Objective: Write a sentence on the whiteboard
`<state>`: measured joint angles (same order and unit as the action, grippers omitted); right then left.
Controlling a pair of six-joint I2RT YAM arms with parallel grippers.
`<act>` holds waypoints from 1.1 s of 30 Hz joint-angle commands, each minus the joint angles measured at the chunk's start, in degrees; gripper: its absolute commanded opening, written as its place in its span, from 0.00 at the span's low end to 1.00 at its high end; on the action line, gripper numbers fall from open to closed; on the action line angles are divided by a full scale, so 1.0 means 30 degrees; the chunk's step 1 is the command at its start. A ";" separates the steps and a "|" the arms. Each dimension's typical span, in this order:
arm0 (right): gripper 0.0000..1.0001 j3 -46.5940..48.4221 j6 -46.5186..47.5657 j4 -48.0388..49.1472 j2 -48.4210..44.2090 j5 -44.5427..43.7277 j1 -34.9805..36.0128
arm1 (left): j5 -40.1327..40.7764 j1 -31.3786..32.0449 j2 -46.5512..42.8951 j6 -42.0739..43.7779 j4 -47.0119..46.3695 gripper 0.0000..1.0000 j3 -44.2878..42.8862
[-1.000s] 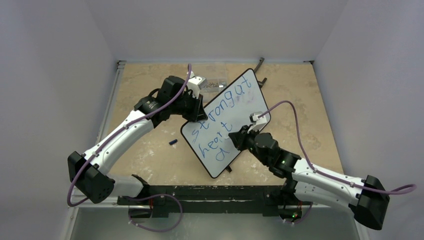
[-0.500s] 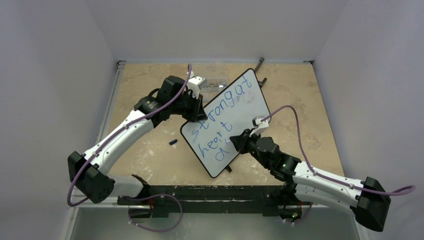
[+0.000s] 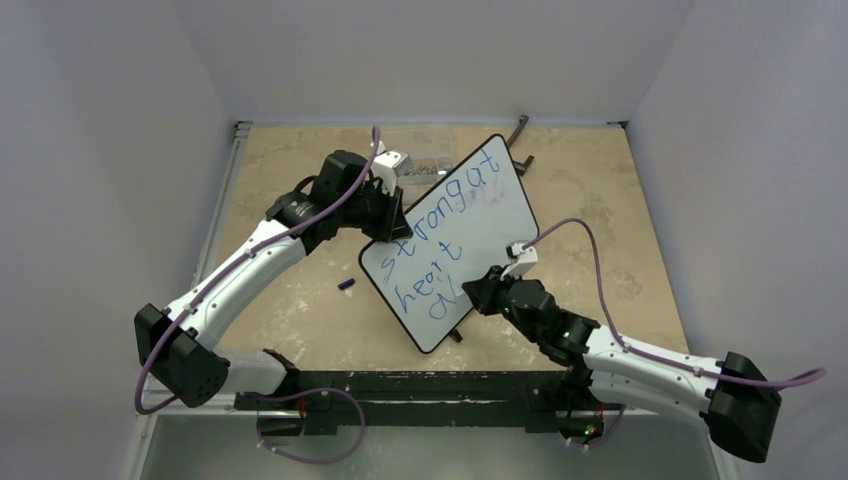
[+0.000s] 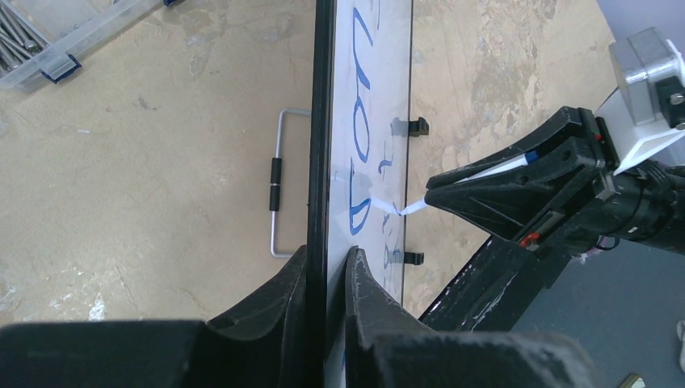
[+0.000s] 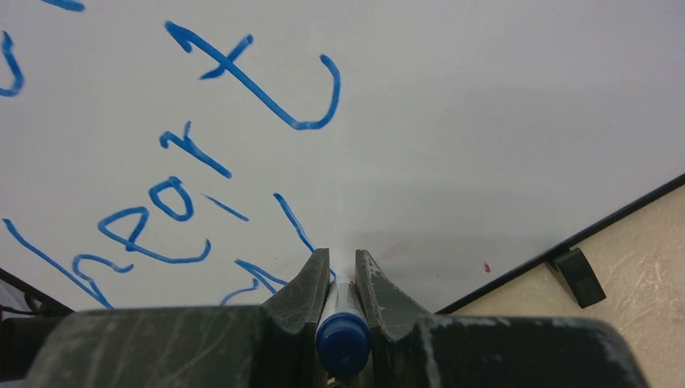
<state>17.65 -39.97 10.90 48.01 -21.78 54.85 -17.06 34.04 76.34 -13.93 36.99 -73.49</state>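
A: The right end effector (image 5: 341, 260) is shut tight on a blue marker (image 5: 343, 343), jaws pinching the barrel, with the blue butt end toward the wrist camera. What is it writing on?

B: The whiteboard (image 3: 495, 200). It stands around the middle of the tan surface (image 3: 300, 310), propped at a tilt with its face toward the right arm. Its long axis runs diagonally, from near left to far right. The sentence (image 3: 437, 228) follows that axis in blue: "strong at" on the top row, "heart" below it, and the first strokes of a third row.

A: Where is the board from the pen?

B: Straight ahead. In the left wrist view the white nib touches the board face, close to the near short edge and to the long edge that carries a black clip (image 5: 577, 276).

A: And the other arm?

B: The left end effector (image 4: 327, 260) is nearly closed, clamping the opposite long edge of the frame between its jaws. It appears to be steadying the board.

A: What does the next stroke turn on?

B: As I judge it, the unwritten white lies to the far right of the nib, along the long axis. The right arm is the nearer one, and it would have to travel that way with the nib kept on the board
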 commanded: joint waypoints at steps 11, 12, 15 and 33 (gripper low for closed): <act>0.00 0.0072 -0.0778 -0.2203 0.0354 -0.1662 -0.0061 | 0.5247 -0.0171 0.0371 0.2564 0.2325 0.00 0.0401; 0.00 0.0259 -0.0661 -0.2245 0.0346 -0.1820 -0.0061 | 0.5251 -0.0176 0.0381 0.2564 0.2348 0.00 0.0388; 0.00 0.0790 -0.0335 -0.2199 0.0485 -0.2202 -0.0075 | 0.5261 -0.0178 0.0394 0.2565 0.2365 0.00 0.0387; 0.00 0.2833 0.0765 -0.2932 -0.0741 -0.2584 -0.0061 | 0.5254 -0.0185 0.0337 0.2594 0.2375 0.00 0.0365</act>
<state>23.79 -37.65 2.17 49.06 -27.70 54.83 -17.06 34.20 76.25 -14.04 36.88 -73.49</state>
